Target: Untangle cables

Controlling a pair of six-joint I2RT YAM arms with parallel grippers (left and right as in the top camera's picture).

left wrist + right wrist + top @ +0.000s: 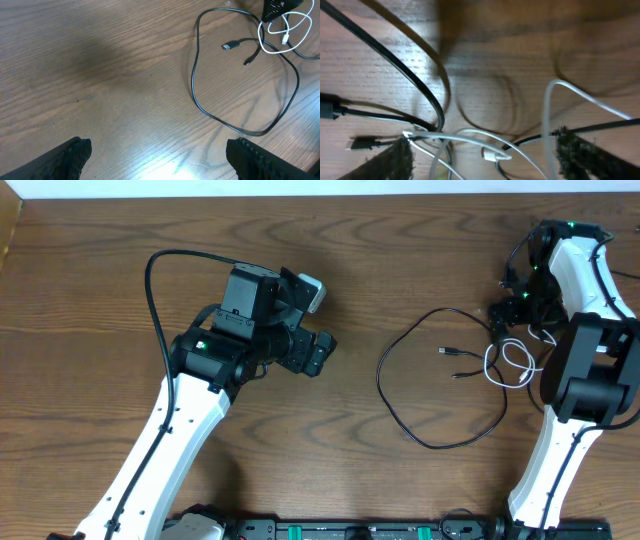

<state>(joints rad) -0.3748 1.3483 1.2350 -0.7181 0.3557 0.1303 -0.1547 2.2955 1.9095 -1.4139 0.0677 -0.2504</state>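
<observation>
A long black cable (400, 395) lies in a wide loop on the table right of centre, its two plugs (445, 352) inside the loop. A white cable (510, 365) lies coiled over the loop's right end. My right gripper (505, 305) hangs just above that tangle. In the right wrist view it (482, 145) is open, with white cable strands (547, 110), a white plug (492, 156) and black strands (395, 62) between and below the fingers. My left gripper (320, 352) is open and empty (157, 147), left of the loop (194, 85). A second black cable runs under my right gripper.
The wooden table (100, 260) fills the view. The right arm's large black joint (590, 375) stands just right of the white coil. A thick black arm wire (155, 280) arcs over the left arm. The table's front edge carries the arm mounts (330, 530).
</observation>
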